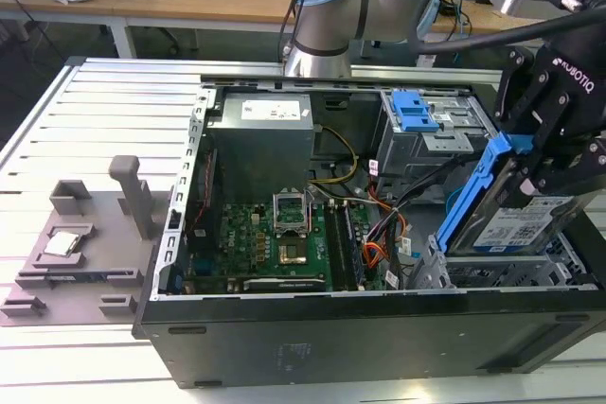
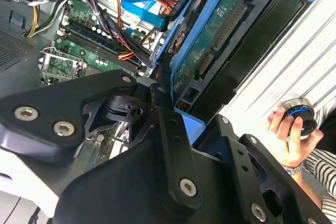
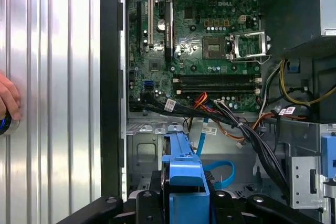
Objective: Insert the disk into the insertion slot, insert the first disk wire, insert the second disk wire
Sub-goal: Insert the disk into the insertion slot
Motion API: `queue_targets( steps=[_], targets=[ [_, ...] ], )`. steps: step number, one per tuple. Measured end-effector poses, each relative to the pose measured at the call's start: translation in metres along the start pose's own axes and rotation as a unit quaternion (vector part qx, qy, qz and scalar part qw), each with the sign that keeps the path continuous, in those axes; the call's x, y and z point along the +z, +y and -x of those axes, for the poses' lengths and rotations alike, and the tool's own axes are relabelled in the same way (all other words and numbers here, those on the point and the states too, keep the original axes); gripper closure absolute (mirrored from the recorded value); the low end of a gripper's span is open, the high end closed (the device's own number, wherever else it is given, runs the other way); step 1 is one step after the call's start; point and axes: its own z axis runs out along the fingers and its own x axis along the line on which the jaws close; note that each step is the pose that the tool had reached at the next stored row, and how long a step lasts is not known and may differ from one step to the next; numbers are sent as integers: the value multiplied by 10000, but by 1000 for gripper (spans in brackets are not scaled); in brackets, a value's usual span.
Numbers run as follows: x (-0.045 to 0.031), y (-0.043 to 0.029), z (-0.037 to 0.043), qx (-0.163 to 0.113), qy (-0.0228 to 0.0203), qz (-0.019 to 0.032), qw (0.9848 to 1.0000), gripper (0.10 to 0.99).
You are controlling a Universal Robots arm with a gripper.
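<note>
Blue-framed disk (image 1: pixel 516 226) is hanging upright over the slot (image 1: pixel 483 276), jaws pinching it, insertion underway.

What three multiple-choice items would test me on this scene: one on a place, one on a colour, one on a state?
1. Where is the disk?
A. on the table beside the case
B. above the insertion slot, at the exterior view's right
C. on the motherboard

2. What colour is the carrier around the disk?
A. red
B. yellow
C. blue

3. How is the disk?
A. upright, held by the gripper
B. lying flat inside the slot
C. lying loose

Answers:
1 B: it hangs over the slot, not in it.
2 C: the frame is bright blue in the exterior view.
3 A: the gripper clamps it upright.
</note>
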Motion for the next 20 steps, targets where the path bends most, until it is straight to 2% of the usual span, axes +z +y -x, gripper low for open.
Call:
queue_targets(
  steps=[13, 20],
  targets=[
    [109, -4, 0, 0, 0, 0, 10000, 722],
    [222, -8, 1, 0, 0, 0, 10000, 722]
  ],
)
